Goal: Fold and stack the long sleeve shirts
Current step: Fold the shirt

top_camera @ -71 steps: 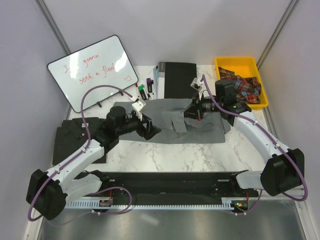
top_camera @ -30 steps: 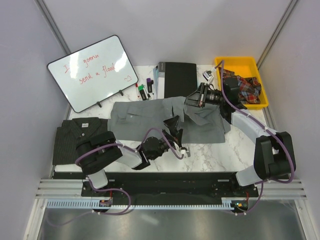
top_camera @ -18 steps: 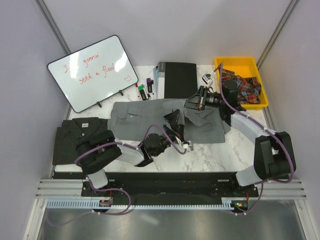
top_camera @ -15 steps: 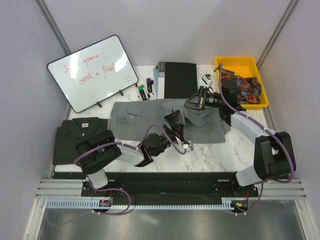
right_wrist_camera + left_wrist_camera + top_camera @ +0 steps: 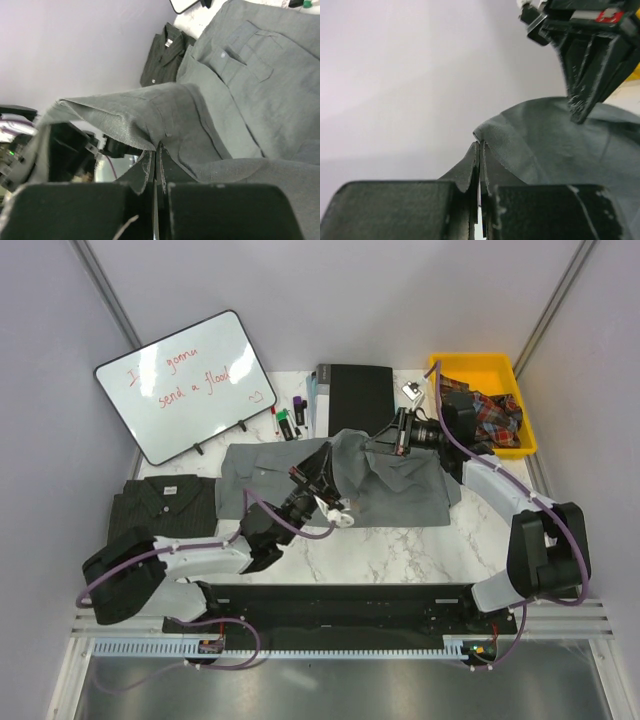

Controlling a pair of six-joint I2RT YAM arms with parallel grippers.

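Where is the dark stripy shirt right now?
In the top view, the striped shirt lies folded on the left side of the table, on the whiteboard's near side and left of the grey shirt.

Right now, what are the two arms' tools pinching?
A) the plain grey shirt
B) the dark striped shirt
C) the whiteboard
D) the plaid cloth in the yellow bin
A: the left tool and right tool are both shut on a raised fold of the grey shirt; the striped shirt lies flat at the left, no tool on it.
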